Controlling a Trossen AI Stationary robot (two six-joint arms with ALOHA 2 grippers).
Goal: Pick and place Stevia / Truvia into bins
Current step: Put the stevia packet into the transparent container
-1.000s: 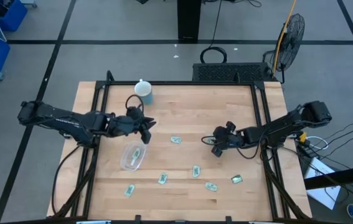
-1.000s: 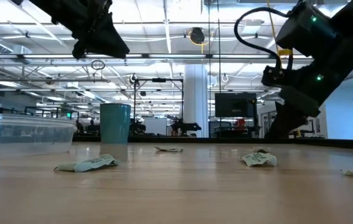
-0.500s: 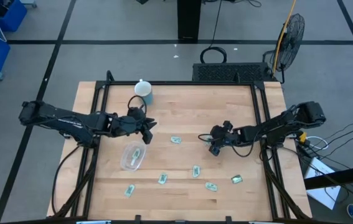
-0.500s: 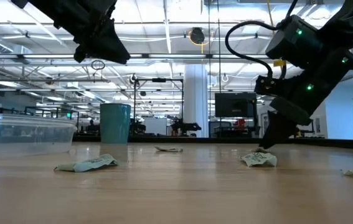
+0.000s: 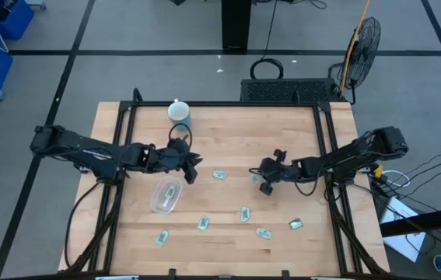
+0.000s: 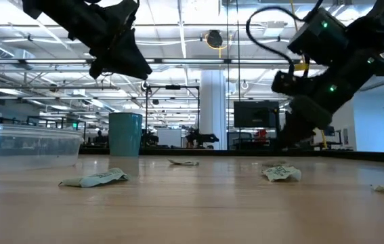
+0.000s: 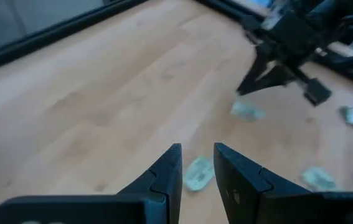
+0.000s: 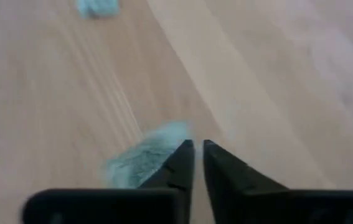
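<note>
Several pale green Stevia / Truvia packets lie flat on the wooden table, among them one at mid-table (image 5: 220, 176) and two nearer the front (image 5: 245, 213) (image 5: 203, 224). One more lies inside the clear bin (image 5: 158, 204). My left gripper (image 5: 193, 171) hovers just right of the bin, slightly open and holding nothing. A packet (image 7: 198, 173) shows on the table through its gap. My right gripper (image 8: 198, 148) is shut low over another packet (image 8: 142, 158). The left wrist view shows that packet (image 7: 246, 111) on the wood just under the right fingertips (image 7: 241, 92). My right gripper points slanting down from the table's right side, with its left fingertip (image 8: 185, 149) beside the packet's edge (image 8: 176, 134). I cannot tell whether it touches. Bare wood shows in the thin slit between the fingers, and the packet lies flat on the table.
A blue-green cup with a pale inside (image 5: 180, 115) stands at the far left of the table, seen behind the bin (image 6: 22, 142) in the low view. More packets lie near the front edge (image 5: 264, 232) (image 5: 295, 224) (image 5: 162, 237). Black frame rails run along both table sides.
My left gripper has moved a little toward the table's right. My right gripper has moved toward the table's left, dipped close to the table and then come up a little.
</note>
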